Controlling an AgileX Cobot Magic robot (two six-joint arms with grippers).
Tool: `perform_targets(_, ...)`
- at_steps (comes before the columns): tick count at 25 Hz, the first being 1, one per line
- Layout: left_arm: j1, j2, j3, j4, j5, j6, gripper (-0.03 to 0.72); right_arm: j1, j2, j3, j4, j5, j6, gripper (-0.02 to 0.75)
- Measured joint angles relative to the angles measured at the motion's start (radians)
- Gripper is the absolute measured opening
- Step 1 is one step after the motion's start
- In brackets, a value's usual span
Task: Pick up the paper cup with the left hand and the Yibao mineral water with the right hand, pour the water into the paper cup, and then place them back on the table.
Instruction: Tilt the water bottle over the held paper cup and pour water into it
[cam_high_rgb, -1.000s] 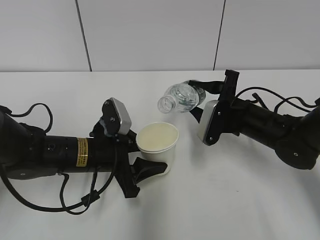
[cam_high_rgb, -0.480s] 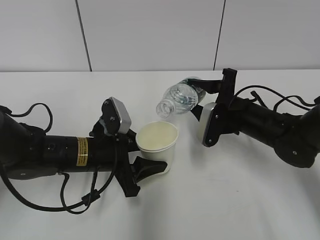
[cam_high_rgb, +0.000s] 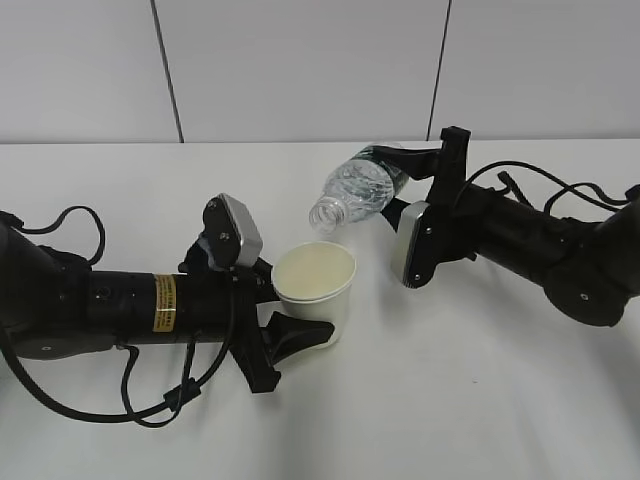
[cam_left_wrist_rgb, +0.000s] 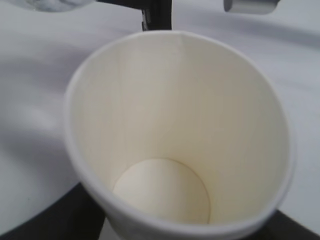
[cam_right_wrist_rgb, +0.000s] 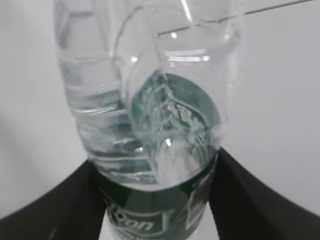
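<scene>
The paper cup (cam_high_rgb: 315, 290), a small cream-white tapered one with a rolled rim, sat upright near the middle of the broad white table (cam_high_rgb: 480, 400), pinched between the black fingers of my left hand (cam_high_rgb: 290, 320), the black arm with the yellow sticker reaching in from 9 o'clock. I couldn't tell whether the cup base touched the tabletop. In the left wrist view the cup (cam_left_wrist_rgb: 175, 145) filled the frame, its inside looking dry, with a round bare bottom, and dark fingers (cam_left_wrist_rgb: 55, 220) at both lower corners.

The Yibao mineral water (cam_high_rgb: 362, 187), a small clear plastic bottle with a dark green label band, hung in the air at about 1 o'clock from the cup, tipped well over with its open capless neck pointing down-left toward 7 o'clock. The mouth sat just above and beyond the cup's far rim, not touching it. My right hand (cam_high_rgb: 420, 185), the black arm with the grey-silver block coming in from 3 o'clock, was clamped around the bottle's labelled end. The right wrist view showed the bottle (cam_right_wrist_rgb: 150, 115) squeezed between two black fingers (cam_right_wrist_rgb: 65, 200), the label low in the frame, with water visible inside the clear body.
</scene>
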Motion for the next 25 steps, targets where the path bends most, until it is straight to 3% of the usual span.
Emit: perform_targets(25,0.0,0.0,0.0,-0.045,0.039,-0.001,0.443,0.0,0.001,-0.007,-0.014,0.0,-0.109,0.425)
